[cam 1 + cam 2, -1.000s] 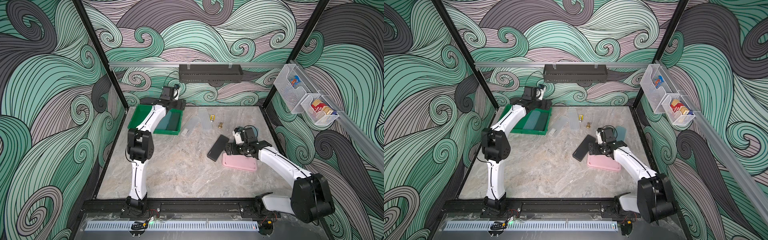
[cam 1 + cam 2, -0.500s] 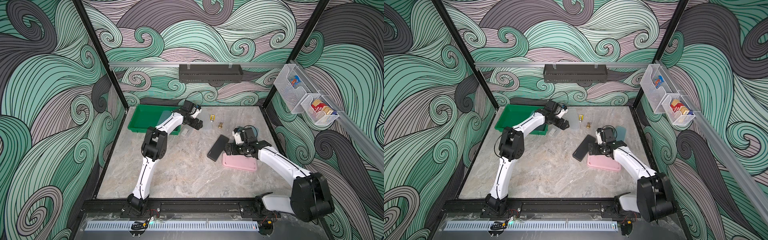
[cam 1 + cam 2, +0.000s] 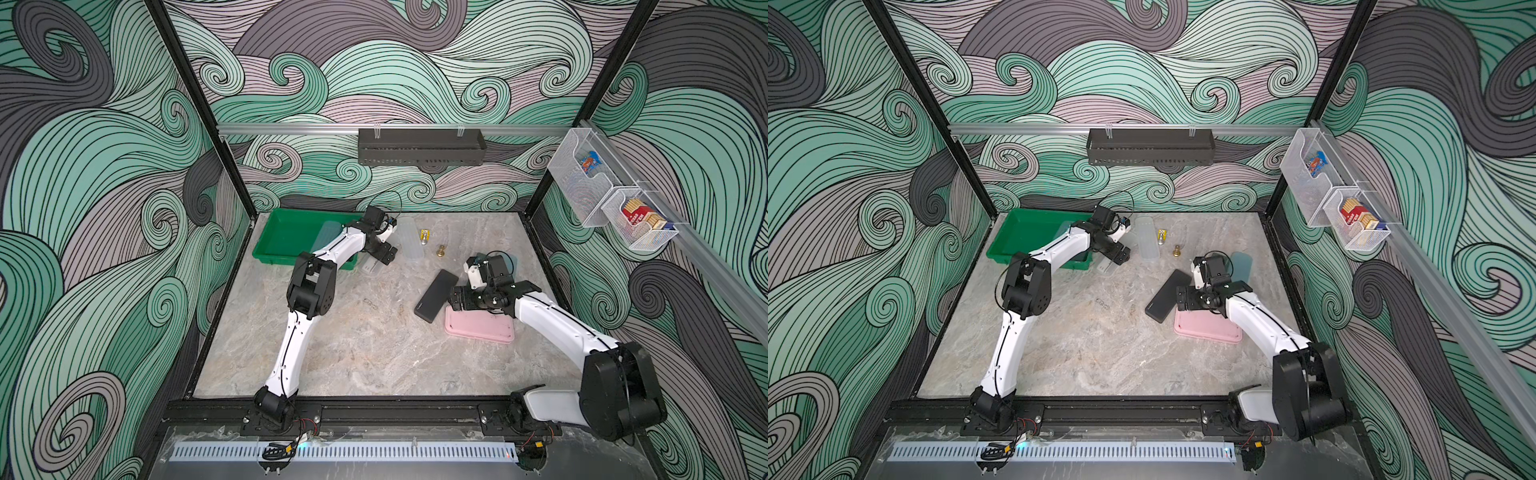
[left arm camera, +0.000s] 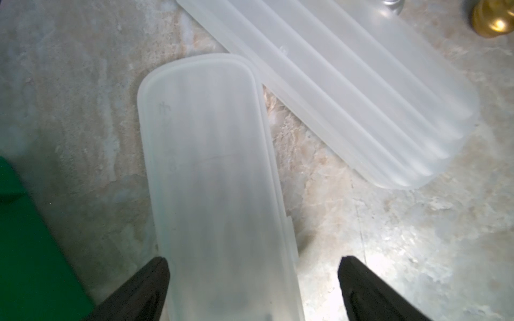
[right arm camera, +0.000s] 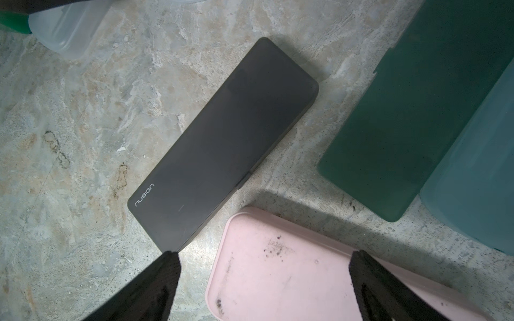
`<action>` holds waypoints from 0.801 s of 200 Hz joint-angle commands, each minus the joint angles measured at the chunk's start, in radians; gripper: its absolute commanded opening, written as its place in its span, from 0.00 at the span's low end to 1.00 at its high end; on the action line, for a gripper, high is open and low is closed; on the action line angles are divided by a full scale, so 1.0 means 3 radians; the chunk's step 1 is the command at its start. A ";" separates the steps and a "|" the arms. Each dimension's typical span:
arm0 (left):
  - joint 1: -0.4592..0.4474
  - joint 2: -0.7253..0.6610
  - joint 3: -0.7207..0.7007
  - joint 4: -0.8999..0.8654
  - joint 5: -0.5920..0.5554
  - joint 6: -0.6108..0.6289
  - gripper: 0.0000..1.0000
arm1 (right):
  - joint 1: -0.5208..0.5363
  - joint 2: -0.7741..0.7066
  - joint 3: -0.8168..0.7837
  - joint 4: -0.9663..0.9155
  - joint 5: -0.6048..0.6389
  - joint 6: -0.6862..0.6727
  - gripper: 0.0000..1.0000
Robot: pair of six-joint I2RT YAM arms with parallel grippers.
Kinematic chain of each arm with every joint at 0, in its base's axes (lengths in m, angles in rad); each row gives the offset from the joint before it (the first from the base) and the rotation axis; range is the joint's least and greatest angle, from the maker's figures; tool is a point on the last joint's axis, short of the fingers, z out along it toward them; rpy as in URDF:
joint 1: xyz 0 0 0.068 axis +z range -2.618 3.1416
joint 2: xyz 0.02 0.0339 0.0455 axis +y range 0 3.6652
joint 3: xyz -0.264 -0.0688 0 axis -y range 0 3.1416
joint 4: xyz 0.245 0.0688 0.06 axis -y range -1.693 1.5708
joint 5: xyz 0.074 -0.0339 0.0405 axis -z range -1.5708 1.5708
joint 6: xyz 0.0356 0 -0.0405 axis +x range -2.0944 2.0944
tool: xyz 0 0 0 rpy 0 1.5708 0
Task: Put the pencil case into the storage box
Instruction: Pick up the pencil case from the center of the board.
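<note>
Arms outstretched; L gripper [image 4: 253, 261] agape astride frosted pencil case [image 4: 211, 166], R gripper [image 5: 264, 255] agape over pink case [image 5: 278, 278].

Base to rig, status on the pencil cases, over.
Both jaws open, empty. Left over clear case beside green box; two cases already inside. Right over pink case, black case close by.

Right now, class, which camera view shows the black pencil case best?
The right wrist view: the black pencil case fills the middle, its corner lettering readable. In both top views it is small, beside the pink case. The left wrist view misses it.
</note>
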 commanded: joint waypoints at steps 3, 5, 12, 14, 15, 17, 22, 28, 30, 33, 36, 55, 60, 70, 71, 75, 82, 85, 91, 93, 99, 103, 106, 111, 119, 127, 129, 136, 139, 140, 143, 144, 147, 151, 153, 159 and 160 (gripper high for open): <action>0.0043 0.0129 0.0175 -0.0154 -0.0098 0.0050 0.99 | 0.0015 -0.0013 -0.0059 0.0041 -0.0008 -0.0009 0.99; 0.0042 0.0135 0.0179 -0.0155 -0.0106 0.0050 0.99 | 0.0013 -0.0015 -0.0059 0.0043 -0.0007 -0.0009 0.99; 0.0043 0.0136 0.0193 -0.0149 -0.0126 0.0053 0.99 | 0.0013 -0.0019 -0.0064 0.0041 -0.0001 -0.0009 0.99; 0.0042 0.0135 0.0193 -0.0144 -0.0126 0.0056 0.99 | 0.0013 -0.0019 -0.0064 0.0042 -0.0001 -0.0013 0.99; 0.0042 0.0134 0.0194 -0.0142 -0.0126 0.0057 0.99 | 0.0013 -0.0019 -0.0064 0.0040 -0.0001 -0.0013 0.99; 0.0042 0.0140 0.0197 -0.0140 -0.0126 0.0058 0.99 | 0.0013 -0.0019 -0.0064 0.0045 -0.0001 -0.0014 0.99; 0.0044 0.0143 0.0210 -0.0145 -0.0127 0.0064 0.99 | 0.0015 -0.0019 -0.0062 0.0047 0.0005 -0.0014 0.99; 0.0047 0.0161 0.0244 -0.0173 -0.0128 0.0074 0.99 | 0.0017 -0.0012 -0.0059 0.0041 0.0004 -0.0014 0.99; 0.0046 0.0167 0.0256 -0.0182 -0.0127 0.0074 0.99 | 0.0011 -0.0010 -0.0059 0.0041 0.0005 -0.0014 0.99; 0.0047 0.0184 0.0283 -0.0204 -0.0130 0.0070 0.99 | 0.0013 -0.0009 -0.0056 0.0043 0.0004 -0.0016 0.99; 0.0050 0.0198 0.0309 -0.0229 -0.0131 0.0069 0.99 | 0.0013 -0.0005 -0.0054 0.0041 0.0000 -0.0017 0.99; 0.0057 0.0318 0.0551 -0.0452 -0.0162 0.0056 0.99 | 0.0012 0.0006 -0.0044 0.0041 -0.0011 -0.0009 0.99; 0.0057 0.0343 0.0591 -0.0496 -0.0181 0.0050 0.99 | 0.0014 0.0004 -0.0044 0.0045 -0.0008 -0.0009 0.99; 0.0057 0.0355 0.0623 -0.0539 -0.0199 0.0032 0.99 | 0.0016 0.0001 -0.0044 0.0044 -0.0006 -0.0009 0.99; 0.0057 0.0354 0.0620 -0.0541 -0.0206 0.0027 0.99 | 0.0014 0.0001 -0.0044 0.0044 -0.0006 -0.0009 0.99; 0.0060 0.0356 0.0621 -0.0543 -0.0217 0.0012 0.99 | 0.0014 -0.0001 -0.0044 0.0042 -0.0001 -0.0009 0.99; 0.0062 0.0370 0.0631 -0.0564 -0.0222 -0.0007 0.99 | 0.0013 0.0001 -0.0039 0.0040 0.0000 -0.0012 0.99; 0.0069 0.0374 0.0644 -0.0579 -0.0217 -0.0016 0.99 | 0.0015 0.0005 -0.0039 0.0043 -0.0001 -0.0014 0.99; 0.0074 0.0388 0.0674 -0.0618 -0.0211 -0.0028 0.99 | 0.0013 0.0006 -0.0034 0.0041 -0.0001 -0.0013 0.99; 0.0074 0.0399 0.0683 -0.0636 -0.0209 -0.0032 0.99 | 0.0013 0.0006 -0.0033 0.0042 -0.0001 -0.0012 0.99; 0.0078 0.0413 0.0716 -0.0678 -0.0202 -0.0047 0.99 | 0.0013 0.0006 -0.0033 0.0042 -0.0003 -0.0009 0.99; 0.0085 0.0431 0.0749 -0.0720 -0.0183 -0.0053 0.99 | 0.0013 0.0006 -0.0033 0.0044 -0.0006 -0.0009 0.99; 0.0086 0.0445 0.0774 -0.0752 -0.0173 -0.0058 0.99 | 0.0013 0.0002 -0.0033 0.0043 -0.0005 -0.0009 0.99; 0.0088 0.0468 0.0804 -0.0805 -0.0163 -0.0064 0.99 | 0.0012 0.0001 -0.0033 0.0039 -0.0006 -0.0006 0.99; 0.0088 0.0486 0.0839 -0.0868 -0.0138 -0.0064 0.99 | 0.0013 0.0006 -0.0029 0.0045 -0.0006 -0.0010 0.99; 0.0085 0.0492 0.0848 -0.0897 -0.0108 -0.0061 0.99 | 0.0016 0.0011 -0.0024 0.0041 -0.0001 -0.0009 0.99; 0.0083 0.0495 0.0847 -0.0904 -0.0104 -0.0063 0.99 | 0.0014 0.0011 -0.0024 0.0040 -0.0001 -0.0009 0.99; 0.0084 0.0499 0.0841 -0.0921 -0.0080 -0.0059 0.99 | 0.0013 0.0017 -0.0019 0.0043 -0.0004 -0.0012 0.99; 0.0080 0.0497 0.0837 -0.0927 -0.0065 -0.0055 0.99 | 0.0013 0.0017 -0.0018 0.0043 -0.0005 -0.0009 0.99; 0.0079 0.0497 0.0835 -0.0932 -0.0060 -0.0052 0.99 | 0.0013 0.0017 -0.0018 0.0043 -0.0006 -0.0006 0.99; 0.0078 0.0496 0.0829 -0.0939 -0.0036 -0.0047 0.99 | 0.0015 0.0017 -0.0018 0.0040 -0.0009 -0.0006 0.99; 0.0078 0.0501 0.0831 -0.0946 -0.0030 -0.0045 0.99 | 0.0014 0.0017 -0.0016 0.0039 -0.0010 -0.0007 0.99; 0.0075 0.0503 0.0835 -0.0958 -0.0008 -0.0043 0.99 | 0.0013 0.0017 -0.0013 0.0038 -0.0012 -0.0004 0.99; 0.0073 0.0511 0.0834 -0.0973 0.0008 -0.0039 0.99 | 0.0013 0.0017 -0.0013 0.0040 -0.0017 -0.0004 0.99; 0.0073 0.0515 0.0837 -0.0987 0.0014 -0.0040 0.99 | 0.0013 0.0014 -0.0013 0.0041 -0.0017 -0.0004 0.99; 0.0068 0.0525 0.0855 -0.1021 0.0033 -0.0039 0.99 | 0.0014 0.0007 -0.0013 0.0043 -0.0011 -0.0004 0.99; 0.0068 0.0531 0.0857 -0.1033 0.0035 -0.0039 0.98 | 0.0014 0.0007 -0.0013 0.0046 -0.0011 -0.0006 0.99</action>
